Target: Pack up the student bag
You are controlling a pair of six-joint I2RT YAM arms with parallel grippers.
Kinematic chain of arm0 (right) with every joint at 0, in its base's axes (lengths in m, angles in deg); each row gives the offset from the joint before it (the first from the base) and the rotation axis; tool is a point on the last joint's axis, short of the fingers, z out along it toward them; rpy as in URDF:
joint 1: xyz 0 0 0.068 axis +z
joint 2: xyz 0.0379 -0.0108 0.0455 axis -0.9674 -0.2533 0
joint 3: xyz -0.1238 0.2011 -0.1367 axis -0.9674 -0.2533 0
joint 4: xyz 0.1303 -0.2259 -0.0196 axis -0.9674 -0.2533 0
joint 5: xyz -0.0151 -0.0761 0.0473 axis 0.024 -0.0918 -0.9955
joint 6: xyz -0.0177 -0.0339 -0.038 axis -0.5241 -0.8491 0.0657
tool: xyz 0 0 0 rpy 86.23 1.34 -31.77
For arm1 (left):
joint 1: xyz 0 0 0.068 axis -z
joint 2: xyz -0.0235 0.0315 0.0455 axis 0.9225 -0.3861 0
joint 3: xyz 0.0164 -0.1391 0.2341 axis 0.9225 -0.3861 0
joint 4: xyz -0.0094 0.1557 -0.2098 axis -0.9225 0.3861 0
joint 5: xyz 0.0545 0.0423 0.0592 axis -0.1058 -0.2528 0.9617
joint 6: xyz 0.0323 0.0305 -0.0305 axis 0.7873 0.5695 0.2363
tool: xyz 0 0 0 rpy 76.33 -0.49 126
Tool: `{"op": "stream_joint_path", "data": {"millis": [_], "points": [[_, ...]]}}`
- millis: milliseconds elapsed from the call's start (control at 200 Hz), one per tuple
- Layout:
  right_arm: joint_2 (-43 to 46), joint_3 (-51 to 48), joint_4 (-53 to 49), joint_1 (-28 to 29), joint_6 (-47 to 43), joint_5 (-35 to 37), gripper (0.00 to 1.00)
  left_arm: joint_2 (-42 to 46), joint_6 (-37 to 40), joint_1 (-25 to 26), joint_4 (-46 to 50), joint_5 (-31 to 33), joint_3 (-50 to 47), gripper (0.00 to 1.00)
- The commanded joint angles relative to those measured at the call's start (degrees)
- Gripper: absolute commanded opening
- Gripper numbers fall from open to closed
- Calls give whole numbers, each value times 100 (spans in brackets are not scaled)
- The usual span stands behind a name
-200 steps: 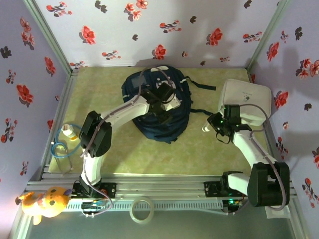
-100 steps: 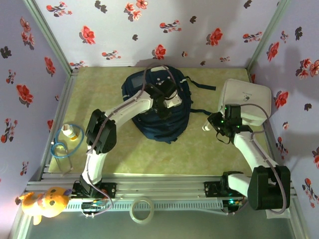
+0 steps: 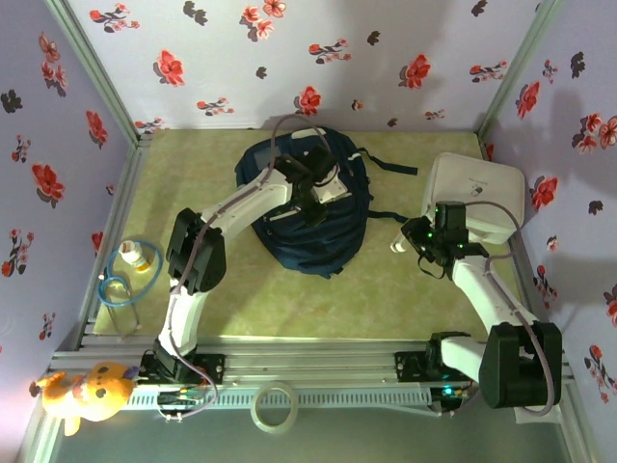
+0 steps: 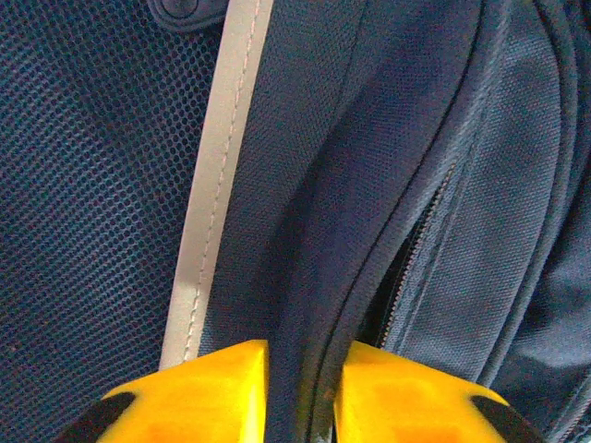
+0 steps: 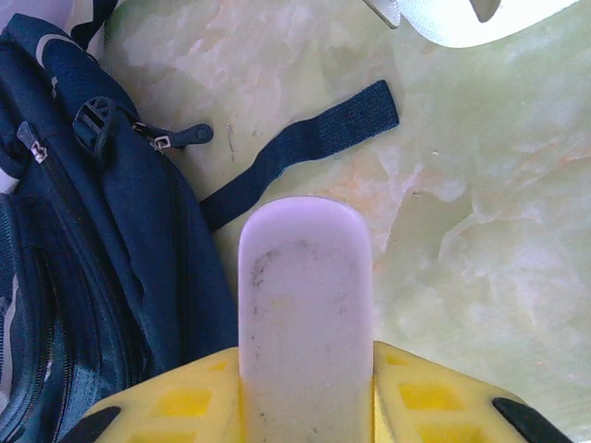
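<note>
The student bag (image 3: pixel 323 246), navy with a pale stripe (image 4: pixel 217 175), lies at the middle of the table. My left gripper (image 3: pixel 310 214) reaches down onto its upper part. In the left wrist view its yellow fingers (image 4: pixel 302 355) pinch a raised fold of navy fabric beside an open zipper (image 4: pixel 416 240). My right gripper (image 3: pixel 410 243) hovers right of the bag, shut on a white oblong object (image 5: pixel 305 286) with rounded ends. In the right wrist view the bag's side (image 5: pixel 83 231) lies left of that object.
A white rounded-square box (image 3: pixel 477 193) stands at the right wall. A loose dark strap (image 5: pixel 305 148) trails from the bag across the table. A bottle with blue rings (image 3: pixel 130 265) sits at the left edge. A plush toy (image 3: pixel 87 391) and a tape ring (image 3: pixel 273 407) lie beyond the front rail.
The left gripper has shifted slightly towards the back over the bag, and its jaws have closed onto the fabric fold. The right arm has hardly moved.
</note>
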Motion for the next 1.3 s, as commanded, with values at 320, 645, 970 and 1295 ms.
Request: {"op": "stream_joint_path", "data": {"millis": [320,645,970,1295], "points": [[142,-249,1484,710,569,-442,30,1128,-392,20,-758,-296,-305,0],[320,-150,2617,1814,834,-116,31,1952,-995,165,-1951,-269,-729,0],[-419,221,3232,2771,1353,668,32,2045,-1404,187,-2326,-268,-645,0],[-1354,864,3574,2851,2277,1052,32,2038,-1887,19,-2262,-319,-467,0]]}}
